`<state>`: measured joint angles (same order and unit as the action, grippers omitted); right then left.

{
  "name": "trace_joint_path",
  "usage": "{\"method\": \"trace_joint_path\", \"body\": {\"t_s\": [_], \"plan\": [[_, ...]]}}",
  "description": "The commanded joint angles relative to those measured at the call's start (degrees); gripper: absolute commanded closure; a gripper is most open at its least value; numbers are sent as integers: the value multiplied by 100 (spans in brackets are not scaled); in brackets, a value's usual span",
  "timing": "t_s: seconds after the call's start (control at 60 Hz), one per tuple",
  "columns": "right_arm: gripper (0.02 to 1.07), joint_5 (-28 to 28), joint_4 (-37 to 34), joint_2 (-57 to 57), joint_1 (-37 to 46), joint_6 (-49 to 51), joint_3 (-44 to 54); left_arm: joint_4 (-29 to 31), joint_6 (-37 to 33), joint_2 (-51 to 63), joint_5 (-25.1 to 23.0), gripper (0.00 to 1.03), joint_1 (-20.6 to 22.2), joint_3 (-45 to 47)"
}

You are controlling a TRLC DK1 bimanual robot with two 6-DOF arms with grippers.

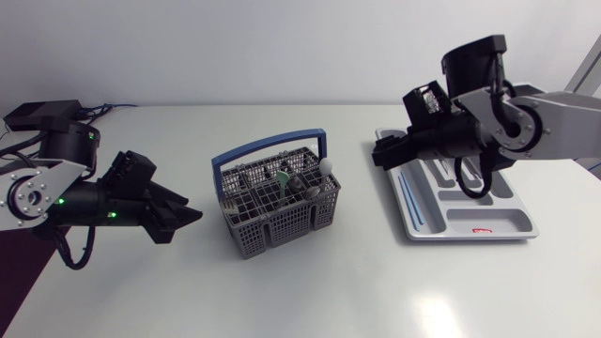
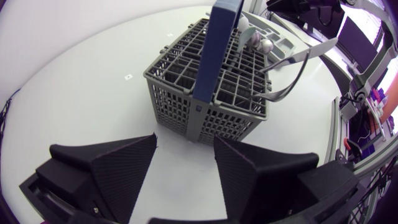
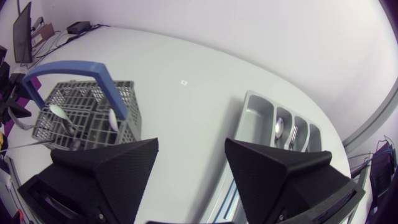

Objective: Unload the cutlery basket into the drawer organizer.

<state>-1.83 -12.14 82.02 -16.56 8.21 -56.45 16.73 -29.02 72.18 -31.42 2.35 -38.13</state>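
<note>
The grey cutlery basket [image 1: 277, 207] with a blue handle stands mid-table and holds several pieces of cutlery [image 1: 302, 183]. The grey drawer organizer [image 1: 498, 218] lies to its right. My left gripper [image 1: 191, 217] is open, just left of the basket and pointing at it; in the left wrist view the basket [image 2: 211, 93] stands right ahead of the open left gripper [image 2: 185, 162]. My right gripper [image 1: 378, 155] hangs open and empty over the organizer's left end. Ahead of the right gripper [image 3: 189, 168], the organizer [image 3: 256, 115] holds a spoon [image 3: 279, 129] and a fork [image 3: 293, 134].
A thin blue utensil [image 1: 410, 197] lies in the organizer's long left compartment. Bare white table [image 1: 310, 291] stretches in front of the basket and between the basket and the organizer. A small black box [image 1: 42, 111] with cables sits at the far left.
</note>
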Motion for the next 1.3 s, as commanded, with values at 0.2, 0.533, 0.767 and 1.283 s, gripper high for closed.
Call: {"method": "trace_joint_path", "body": {"t_s": [0.2, 0.533, 0.767, 1.283], "plan": [[88, -415, 458, 1440, -76, -214, -174, -768, 186, 692, 285, 21, 468, -37], [89, -784, 283, 1449, -920, -452, -332, -1348, 388, 1228, 417, 21, 486, -300], [89, -863, 89, 1079, -1315, -592, -103, -1453, 441, 1580, 426, 21, 512, -705], [88, -485, -148, 719, -1429, -460, 125, -1489, 485, 2353, 426, 21, 644, -1425]]}}
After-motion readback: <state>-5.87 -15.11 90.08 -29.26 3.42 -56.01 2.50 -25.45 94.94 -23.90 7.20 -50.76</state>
